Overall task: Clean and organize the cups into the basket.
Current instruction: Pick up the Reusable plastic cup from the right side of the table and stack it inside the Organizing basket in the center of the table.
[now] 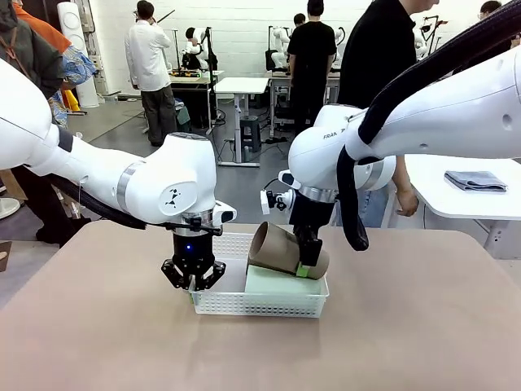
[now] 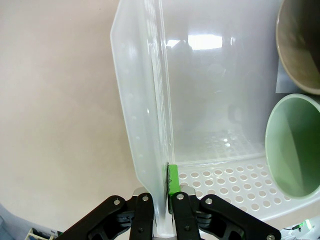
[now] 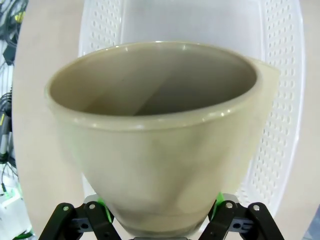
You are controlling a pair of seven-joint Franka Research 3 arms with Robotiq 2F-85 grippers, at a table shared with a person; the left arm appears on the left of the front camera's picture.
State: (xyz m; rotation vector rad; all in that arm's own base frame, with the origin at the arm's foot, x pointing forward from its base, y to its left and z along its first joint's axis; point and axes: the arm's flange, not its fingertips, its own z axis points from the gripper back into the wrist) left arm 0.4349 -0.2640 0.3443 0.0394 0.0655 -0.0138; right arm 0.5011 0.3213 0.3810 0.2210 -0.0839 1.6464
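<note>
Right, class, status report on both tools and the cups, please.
Left tool shut on white lattice plastic basket rim. Right tool grips tan-brown tumbler above the basket. Pale mint-green tumbler inside. Nothing obstructing.

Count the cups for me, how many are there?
2. A tan-brown matte tumbler is tilted above the white lattice plastic basket, held in the right claw; a pale mint green tumbler lies inside it. Others may be hidden.

Basket (image 1: 244, 303) left half free; mint cup (image 1: 281, 282) fills the right

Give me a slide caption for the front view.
Left gripper clamps basket wall; right gripper holds tan cup over it.
</note>
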